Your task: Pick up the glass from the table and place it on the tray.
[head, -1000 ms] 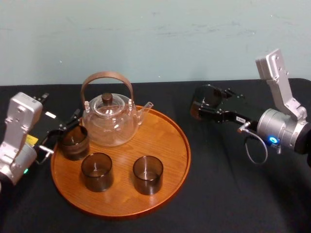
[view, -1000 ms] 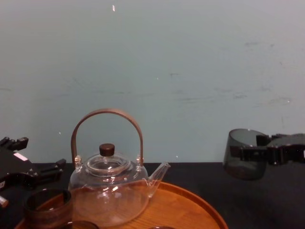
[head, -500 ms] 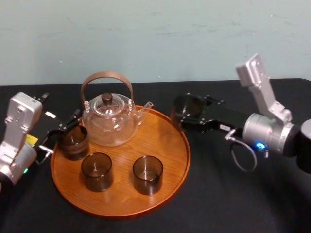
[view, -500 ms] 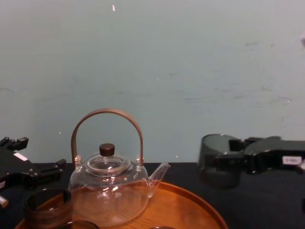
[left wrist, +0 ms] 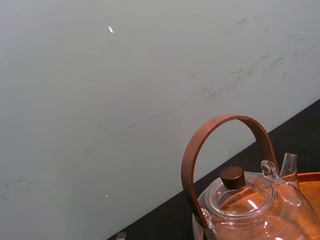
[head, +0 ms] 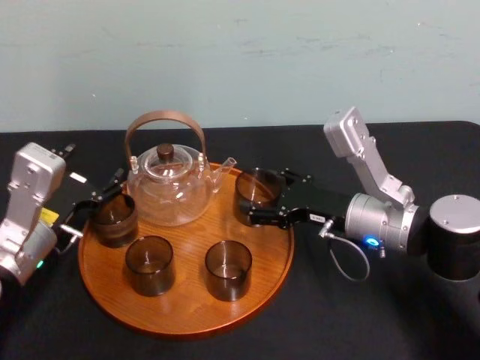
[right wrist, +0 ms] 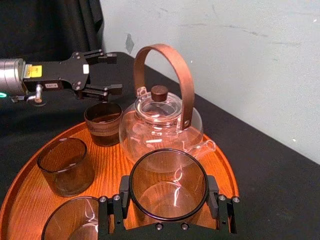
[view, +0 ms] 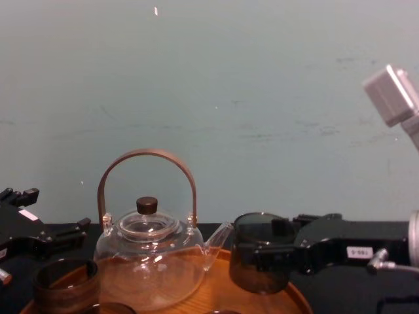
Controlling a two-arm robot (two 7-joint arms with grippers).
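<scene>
Glass (head: 257, 191) clamped mid-wall by right gripper (head: 262, 201), low over tray (head: 180, 315), beside teapot (head: 169, 187) spout. Prob. light, stiff, slick, brittle: squeeze opposite sides gently. Left gripper (head: 94, 202) parked, fingers apart, by far-left cup (head: 114, 219).

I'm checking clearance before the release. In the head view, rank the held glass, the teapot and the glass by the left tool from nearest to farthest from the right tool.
1. The held glass, inside the right tool, at the tray's right part.
2. The teapot, at the tray's back, just leftward.
3. The glass by the left tool, at the tray's left edge.
</scene>
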